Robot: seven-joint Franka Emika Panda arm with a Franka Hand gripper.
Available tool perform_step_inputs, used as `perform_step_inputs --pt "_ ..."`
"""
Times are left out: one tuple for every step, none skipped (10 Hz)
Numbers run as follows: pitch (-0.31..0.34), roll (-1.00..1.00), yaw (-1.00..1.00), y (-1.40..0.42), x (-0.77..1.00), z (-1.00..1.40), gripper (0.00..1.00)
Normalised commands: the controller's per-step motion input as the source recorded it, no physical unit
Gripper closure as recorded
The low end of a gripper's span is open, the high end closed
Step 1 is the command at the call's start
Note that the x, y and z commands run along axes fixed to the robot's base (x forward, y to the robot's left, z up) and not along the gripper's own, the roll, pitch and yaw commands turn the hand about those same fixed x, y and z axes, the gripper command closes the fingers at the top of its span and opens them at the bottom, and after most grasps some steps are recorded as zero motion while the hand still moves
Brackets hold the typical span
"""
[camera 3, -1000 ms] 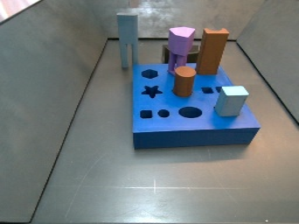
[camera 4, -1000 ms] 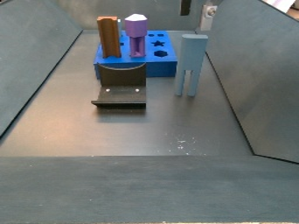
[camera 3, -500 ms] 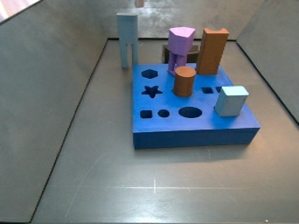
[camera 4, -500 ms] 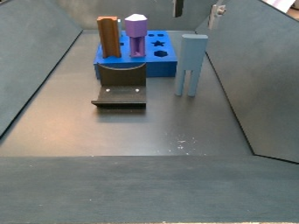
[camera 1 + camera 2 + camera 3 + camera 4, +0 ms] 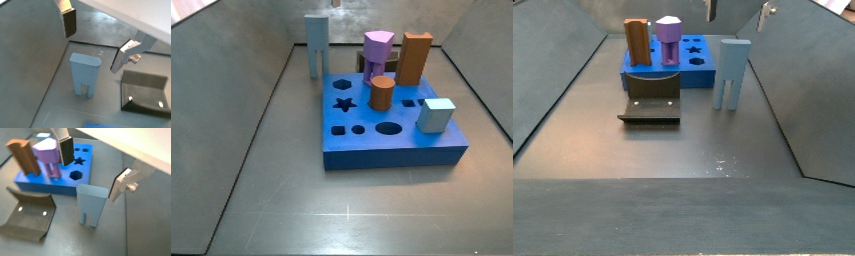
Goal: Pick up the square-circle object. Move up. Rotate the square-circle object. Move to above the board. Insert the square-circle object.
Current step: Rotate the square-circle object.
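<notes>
The square-circle object (image 5: 85,74) stands upright on the counter (image 5: 660,160) beside the board (image 5: 63,175), with the fixture (image 5: 28,218) near it. The gripper (image 5: 92,164) hangs above the peg, fingers apart and empty. A purple hexagonal peg (image 5: 47,157) and brown block (image 5: 22,155) apparently stand at the board's far edge.

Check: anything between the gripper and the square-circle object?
Nothing visible. The gripper hangs open above the square-circle object, which stands upright on the floor beside the board; the gap between them is clear in both wrist views.
</notes>
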Motion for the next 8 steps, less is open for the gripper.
perform_step_inputs --pt "0.018 -0.02 1.0 0.0 0.04 -0.03 0.0" --pt "0.021 -0.03 1.0 0.0 0.04 -0.03 0.0" --pt "0.024 -0.03 1.0 0.0 0.04 -0.03 0.0" --pt "0.029 -0.04 1.0 0.0 0.04 -0.03 0.0" --pt "0.033 -0.04 1.0 0.0 0.04 -0.03 0.0" --pt "0.039 -0.05 0.77 0.0 0.04 -0.03 0.0" --pt "0.039 -0.05 0.61 0.0 0.04 -0.03 0.0" --pt "0.039 -0.05 0.34 0.0 0.04 -0.03 0.0"
